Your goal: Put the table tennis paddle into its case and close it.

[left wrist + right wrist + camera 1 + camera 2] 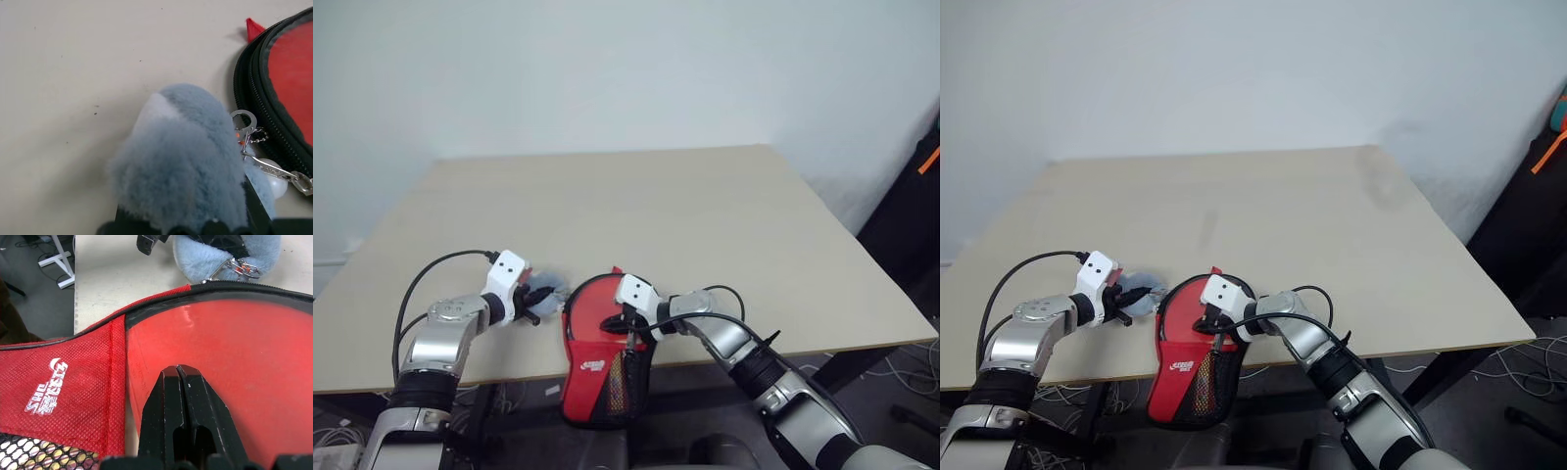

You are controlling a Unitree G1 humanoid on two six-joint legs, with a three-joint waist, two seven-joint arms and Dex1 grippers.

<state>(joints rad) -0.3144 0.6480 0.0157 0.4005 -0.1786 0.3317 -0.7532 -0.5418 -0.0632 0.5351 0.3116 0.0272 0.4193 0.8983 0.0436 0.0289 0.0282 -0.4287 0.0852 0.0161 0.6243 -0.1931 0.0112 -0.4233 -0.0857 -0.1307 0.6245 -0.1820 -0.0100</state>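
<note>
Beige table (705, 235) holds the red case (599, 367) at its near edge, half hanging off. Right gripper (179, 374) presses on the case, fingers closed together. Beside the case, left gripper (540, 298) pinches the fluffy pom-pom (183, 161).

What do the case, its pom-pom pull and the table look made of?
Case: red woven-look fabric, glossy clear panel, black mesh pocket, black zip edging. Pom-pom: grey-blue fluffy plush, on a likely metal chain. Table: matte beige, probably laminate.
</note>
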